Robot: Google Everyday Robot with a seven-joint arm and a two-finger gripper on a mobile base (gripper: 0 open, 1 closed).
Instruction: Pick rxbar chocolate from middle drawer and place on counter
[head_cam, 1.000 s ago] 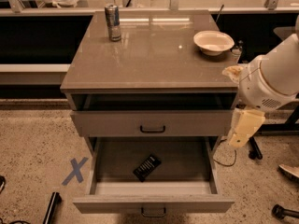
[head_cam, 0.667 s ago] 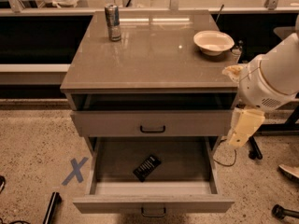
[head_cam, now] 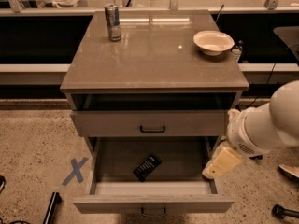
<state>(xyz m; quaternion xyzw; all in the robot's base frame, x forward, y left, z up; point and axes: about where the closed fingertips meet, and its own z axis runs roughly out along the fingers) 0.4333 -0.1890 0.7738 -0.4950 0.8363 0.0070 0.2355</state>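
One change: the gripper (head_cam: pixel 222 162) now sits lower and further left than it did a second ago, when it hung beside the upper drawer front (head_cam: pixel 152 123).
Gripper position: at the right rim of the middle drawer (head_cam: pixel 152 202), back from its front right corner, still above the drawer floor.
Gripper opening: cannot be told from this view.
Gripper load: nothing seen in it; the task item is elsewhere.
Arm: the white arm (head_cam: pixel 266 125) enters from the right edge and slopes down toward the drawer.
Rxbar chocolate (head_cam: pixel 146 167): lies flat on the dark floor of the middle drawer, near the centre, turned diagonally, well apart from the gripper. Position unchanged.
Middle drawer state: pulled fully out, interior exposed, no other contents visible.
Counter (head_cam: pixel 154 55): carries a can (head_cam: pixel 112 22) at the back left and a bowl (head_cam: pixel 213 42) at the back right; the front half is bare.
Meaning for the task: judged as the start of the reach into the drawer. Pick not yet made; placement not yet begun.
Next move calls for: travel leftward over the drawer floor, then descent onto the bar.
Risk: the bar is thin and lies flat, so a grasp may slide off it; the drawer's right wall is close to the gripper.
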